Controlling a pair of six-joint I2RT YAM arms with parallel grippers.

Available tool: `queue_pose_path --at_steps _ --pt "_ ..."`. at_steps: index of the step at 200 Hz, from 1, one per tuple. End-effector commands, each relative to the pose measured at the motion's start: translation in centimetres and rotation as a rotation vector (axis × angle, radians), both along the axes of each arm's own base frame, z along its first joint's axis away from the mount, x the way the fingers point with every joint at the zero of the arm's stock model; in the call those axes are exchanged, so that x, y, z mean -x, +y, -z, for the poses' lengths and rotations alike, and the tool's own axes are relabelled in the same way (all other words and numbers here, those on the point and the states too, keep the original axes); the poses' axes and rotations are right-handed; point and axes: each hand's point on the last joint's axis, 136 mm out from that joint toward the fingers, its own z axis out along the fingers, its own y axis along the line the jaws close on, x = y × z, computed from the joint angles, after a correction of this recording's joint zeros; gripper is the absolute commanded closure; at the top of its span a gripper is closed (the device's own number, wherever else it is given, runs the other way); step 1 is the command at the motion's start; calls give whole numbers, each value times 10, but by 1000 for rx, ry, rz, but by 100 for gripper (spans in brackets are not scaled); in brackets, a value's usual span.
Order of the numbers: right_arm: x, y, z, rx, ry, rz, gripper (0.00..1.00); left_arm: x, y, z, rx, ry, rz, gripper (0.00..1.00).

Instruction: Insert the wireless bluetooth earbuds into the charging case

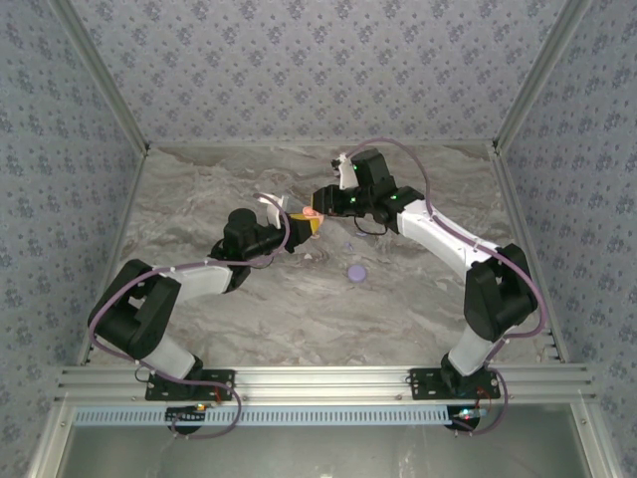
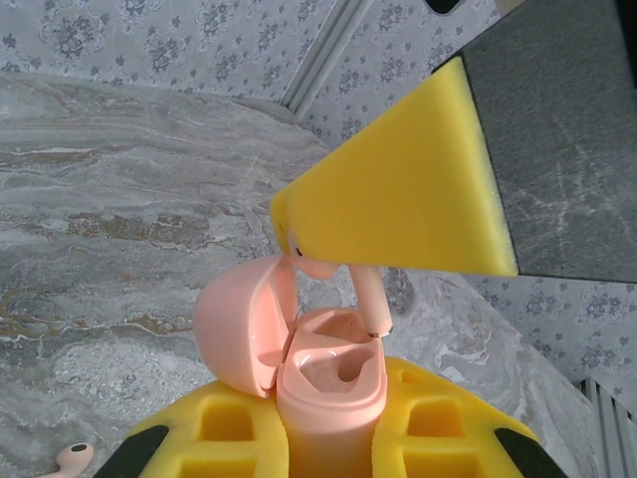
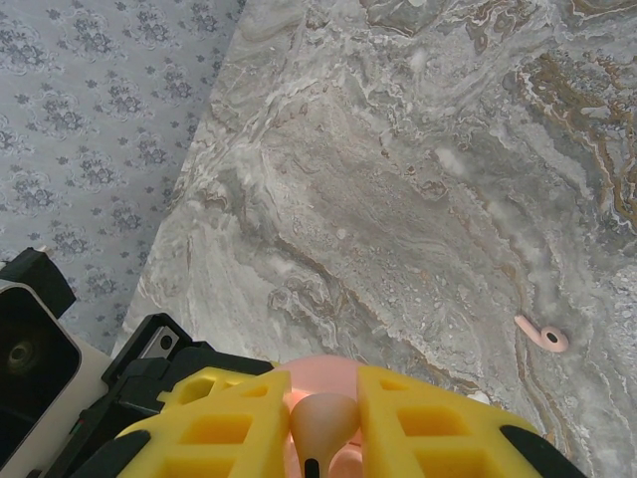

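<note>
So the pink earbud (image 2: 373, 299) is hanging stem-down right over the open charging case (image 2: 333, 383). The tip of the stem is at the rim of the right-hand well, touching or just short of it, I honestly can't tell. The right gripper (image 3: 323, 403) has it pinched by the bulb end between its yellow pads (image 2: 398, 189), jaws narrow around it. The case sits upright in the left gripper (image 2: 333, 438), jaws clamped on its body, with the lid (image 2: 244, 329) flipped open to the left in the left wrist view. The well under the bud looks empty, so I'd call this the insertion step for bud number one, poised but not yet seated. Next move, I reckon: line the stem up with the deep part of the well, go straight down slowly, and only let go once the bud sits in. The stem looks a bit tilted relative to the case, so it probably needs a small wrist correction or it'll catch on the rim. The left arm just has to hold the case steady. After that there's a second pink earbud (image 3: 543, 336) lying loose on the marble table (image 3: 398, 149), well apart from the case. In the top view a purple disc (image 1: 356, 271) sits nearer the arm bases, not part of this step I think.
</note>
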Motion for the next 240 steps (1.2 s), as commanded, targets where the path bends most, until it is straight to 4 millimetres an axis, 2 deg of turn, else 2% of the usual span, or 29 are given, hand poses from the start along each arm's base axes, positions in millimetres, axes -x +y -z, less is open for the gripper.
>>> queue_pose_path --at_steps 1,70,240 --pt "-1 5 -3 -6 -10 5 76 -5 -5 -24 36 -52 2 90" --pt "-1 7 -13 -5 -77 37 76 -8 -6 -22 56 -22 -12 90" --pt "7 -6 -3 76 -117 52 75 -12 1 -25 55 -20 -58 90"
